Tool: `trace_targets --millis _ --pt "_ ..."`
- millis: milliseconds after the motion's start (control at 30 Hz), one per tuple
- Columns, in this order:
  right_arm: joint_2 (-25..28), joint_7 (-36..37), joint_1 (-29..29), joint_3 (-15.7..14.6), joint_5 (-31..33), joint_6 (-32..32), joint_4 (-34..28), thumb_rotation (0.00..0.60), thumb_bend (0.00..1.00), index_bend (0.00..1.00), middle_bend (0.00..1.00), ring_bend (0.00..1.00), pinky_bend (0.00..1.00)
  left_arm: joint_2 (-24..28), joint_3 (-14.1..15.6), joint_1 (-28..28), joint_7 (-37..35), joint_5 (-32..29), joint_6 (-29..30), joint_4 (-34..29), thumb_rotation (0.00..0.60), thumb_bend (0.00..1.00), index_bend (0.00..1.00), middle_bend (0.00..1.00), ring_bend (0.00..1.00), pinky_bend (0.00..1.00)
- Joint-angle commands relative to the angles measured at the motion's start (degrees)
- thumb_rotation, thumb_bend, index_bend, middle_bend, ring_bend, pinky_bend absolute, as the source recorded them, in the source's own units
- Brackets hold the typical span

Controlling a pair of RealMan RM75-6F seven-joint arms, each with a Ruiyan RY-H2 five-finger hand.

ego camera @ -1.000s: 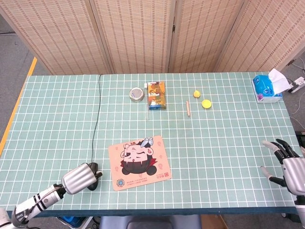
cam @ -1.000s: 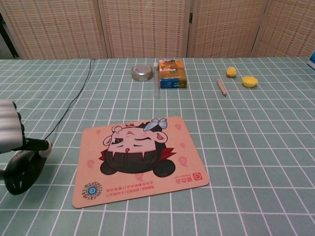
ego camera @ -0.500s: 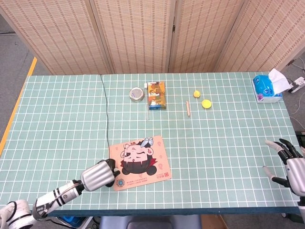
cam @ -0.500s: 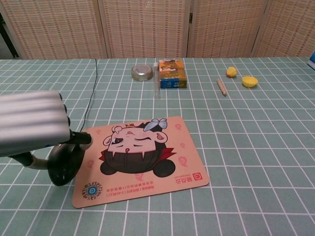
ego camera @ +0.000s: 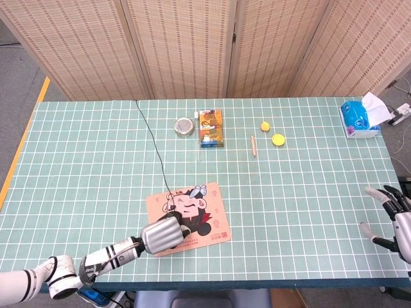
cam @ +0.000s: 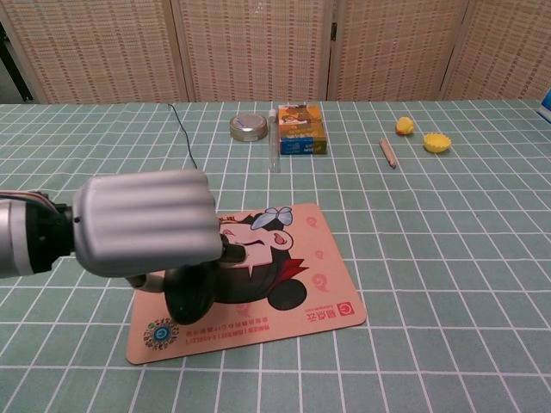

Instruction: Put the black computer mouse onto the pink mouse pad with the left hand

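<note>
The left hand (cam: 146, 222) has carried the mouse (cam: 191, 291) rightward over the pad (cam: 331, 288); fingers clasp it, directly beneath.

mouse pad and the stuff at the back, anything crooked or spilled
Nothing spilled or damaged. The pink mouse pad sits slightly rotated against the table grid. The left hand holds the black mouse over it.
</note>
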Motion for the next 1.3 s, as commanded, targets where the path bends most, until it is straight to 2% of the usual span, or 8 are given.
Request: trace_targets --millis 33,533,633,733,800,1000,1167,1300 --pt "0.1 0.31 -0.09 0.05 0.03 0.12 0.09 0.6 0.24 0.19 0.25 0.11 0.36 -1.69 -0.98 -1.07 1.48 -1.83 -1.68 1.14 0.6 0.08 0.61 1.0 1.0 1.0" --pt "0.28 1.32 -0.07 0.15 0.3 -0.32 0.47 0.6 0.24 0.19 0.25 0.11 0.36 -6.32 -2.21 -3.31 7.26 -7.48 -3.74 4.58 0.6 0.08 0.6 1.0 1.0 1.0" --pt "0.29 1.34 -0.1 0.13 0.24 -0.3 0.52 0.6 0.24 0.19 0.25 0.11 0.36 -6.56 -2.11 -3.37 8.75 -8.19 -3.67 4.62 0.6 0.08 0.53 1.0 1.0 1.0" --pt "0.3 1.36 -0.08 0.13 0.22 -0.37 0.51 0.6 0.24 0.19 0.25 0.11 0.36 -6.51 -2.08 -3.25 10.49 -9.48 -3.58 3.81 0.6 0.08 0.39 1.0 1.0 1.0" --pt "0.29 1.38 -0.11 0.12 0.1 -0.26 0.49 0.6 0.24 0.19 0.25 0.11 0.36 -6.25 -2.01 -3.18 11.35 -10.09 -3.48 3.2 0.6 0.08 0.33 1.0 1.0 1.0" --pt "0.31 1.3 -0.31 0.05 -0.37 0.3 0.4 0.6 0.24 0.19 0.25 0.11 0.36 -4.63 -1.08 -2.29 13.79 -11.86 -2.51 0.57 0.6 0.08 0.29 1.0 1.0 1.0" --pt "0.35 1.14 -0.49 0.06 -0.36 0.57 0.32 0.6 0.24 0.19 0.25 0.11 0.36 -1.36 0.5 -0.07 13.55 -12.18 0.93 -2.35 0.6 0.08 0.31 1.0 1.0 1.0" --pt "0.24 0.65 -0.49 0.0 -0.41 0.48 0.17 0.6 0.24 0.19 0.25 0.11 0.36 2.3 2.42 2.56 10.06 -10.98 5.48 -3.12 0.6 0.08 0.34 1.0 1.0 1.0"
